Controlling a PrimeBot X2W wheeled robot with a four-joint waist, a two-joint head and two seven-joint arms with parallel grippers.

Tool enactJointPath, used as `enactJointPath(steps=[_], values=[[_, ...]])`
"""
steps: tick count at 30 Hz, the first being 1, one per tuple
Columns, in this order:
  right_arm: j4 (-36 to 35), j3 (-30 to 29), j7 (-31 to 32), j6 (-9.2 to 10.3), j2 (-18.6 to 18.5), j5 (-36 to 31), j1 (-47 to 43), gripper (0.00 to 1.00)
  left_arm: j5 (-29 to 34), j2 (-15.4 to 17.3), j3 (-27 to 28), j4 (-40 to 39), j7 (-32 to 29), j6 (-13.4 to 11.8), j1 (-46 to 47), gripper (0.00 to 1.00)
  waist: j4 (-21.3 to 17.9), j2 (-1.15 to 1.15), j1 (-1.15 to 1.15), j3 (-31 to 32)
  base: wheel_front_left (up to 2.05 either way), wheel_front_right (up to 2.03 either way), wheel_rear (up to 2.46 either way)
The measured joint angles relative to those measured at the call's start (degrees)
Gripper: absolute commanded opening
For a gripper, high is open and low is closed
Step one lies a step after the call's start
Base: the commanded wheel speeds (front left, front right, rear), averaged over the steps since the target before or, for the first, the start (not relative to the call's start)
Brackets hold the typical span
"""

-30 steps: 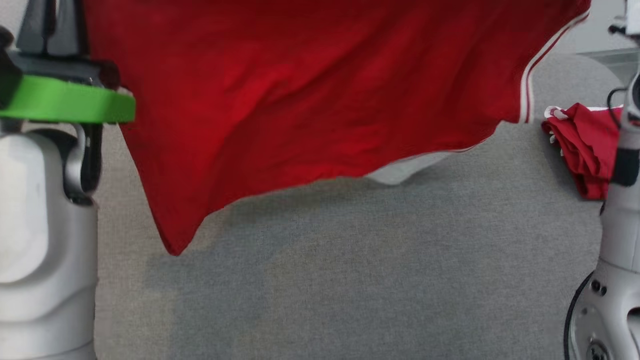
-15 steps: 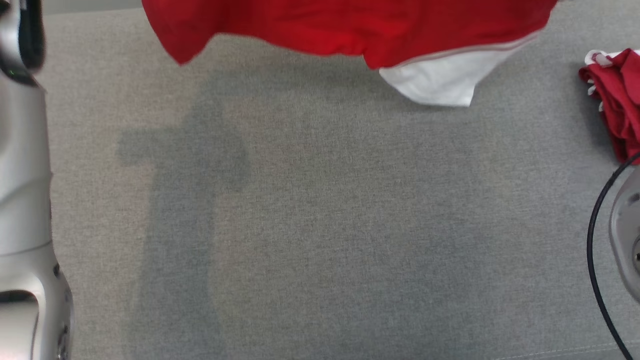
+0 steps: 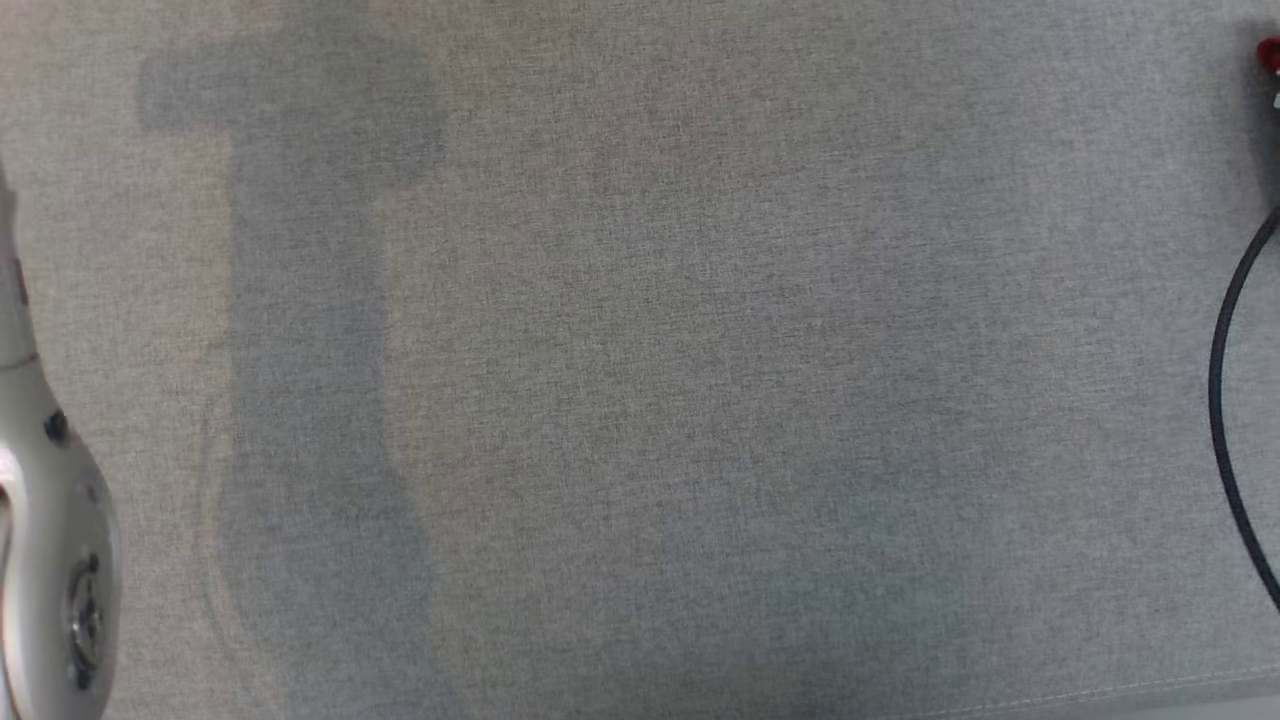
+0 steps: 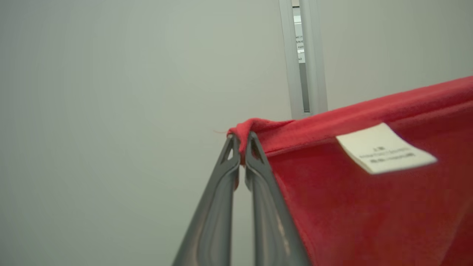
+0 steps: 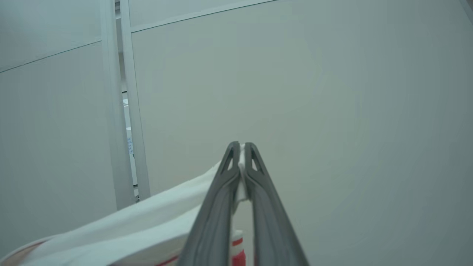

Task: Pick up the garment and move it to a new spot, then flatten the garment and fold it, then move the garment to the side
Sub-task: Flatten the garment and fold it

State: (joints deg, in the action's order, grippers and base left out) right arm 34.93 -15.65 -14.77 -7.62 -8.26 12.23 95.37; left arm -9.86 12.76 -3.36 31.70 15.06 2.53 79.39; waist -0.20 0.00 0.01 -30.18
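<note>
Head view: grey fabric surface (image 3: 640,400) across the frame, crossed by a soft shadow down the left. Pale arm casing (image 3: 50,560) at the lower left edge, black cable (image 3: 1225,400) curving along the right edge, a speck of red (image 3: 1270,55) in the upper right corner, too small to identify.

Left wrist view: left gripper (image 4: 242,142) at frame centre, dark fingers (image 4: 218,207) pressed together on a bunched red corner of the garment (image 4: 369,207). Adds the red side of the cloth and a white label (image 4: 384,148) with blurred print, right of centre. From the pinch, the rolled red edge climbs to the right edge of the frame; the cloth hangs below it and fills the lower right. Behind, a plain pale wall and a vertical grey post (image 4: 303,55) at top centre.

Right wrist view: right gripper (image 5: 241,147) at centre, fingers (image 5: 216,207) closed on a thin white fold. Adds the garment's white part (image 5: 147,218), sloping from the fingertips down to the lower left corner, with a red stripe (image 5: 238,242) just below the fingers at bottom centre.

Held up against the wall at both pinches. Outline cut by the frame edges, so long axis cannot be told beyond these two edges.
</note>
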Motion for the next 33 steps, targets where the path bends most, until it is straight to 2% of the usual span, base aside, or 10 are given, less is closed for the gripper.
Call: enactJointPath(steps=[4,12,16,19,22,33], values=[[-0.2,0.3,-0.2,0.0,-0.2,3.2,-8.6,0.0,-0.8,-1.9,1.5,-1.5,0.1,0.5,-9.0,0.0,-0.1,0.0,0.0,0.8,0.0,0.0,0.0],[-1.9,2.8,-0.1,-0.03,1.8,12.7,-39.0,0.0,-4.1,-8.4,7.8,-3.7,0.1,1.6,-37.4,0.0,-0.4,0.0,0.0,5.1,0.0,0.0,0.0],[-2.7,3.9,-0.1,-0.1,2.6,17.1,-52.1,0.0,-5.1,-10.2,9.6,-2.8,0.1,2.5,-48.5,0.0,-0.8,0.0,-0.01,7.7,0.0,0.0,0.0],[-3.0,4.9,-0.1,-0.11,3.1,18.9,-60.2,0.0,-5.7,-10.5,9.5,-1.8,0.1,2.8,-55.1,0.0,-1.0,0.0,-0.01,9.8,0.0,0.0,0.0],[-3.7,4.6,-0.1,-0.16,3.5,20.1,-67.2,0.0,-9.8,-10.5,7.6,-1.6,0.1,2.4,-60.1,0.0,-1.2,0.0,-0.01,11.9,0.0,0.0,0.0],[-4.6,3.2,-0.1,-0.15,5.2,22.1,-84.7,0.0,-14.8,-10.4,0.1,-3.6,0.1,-1.3,-76.2,0.0,-1.4,0.0,-0.01,20.6,0.0,0.0,0.0]])
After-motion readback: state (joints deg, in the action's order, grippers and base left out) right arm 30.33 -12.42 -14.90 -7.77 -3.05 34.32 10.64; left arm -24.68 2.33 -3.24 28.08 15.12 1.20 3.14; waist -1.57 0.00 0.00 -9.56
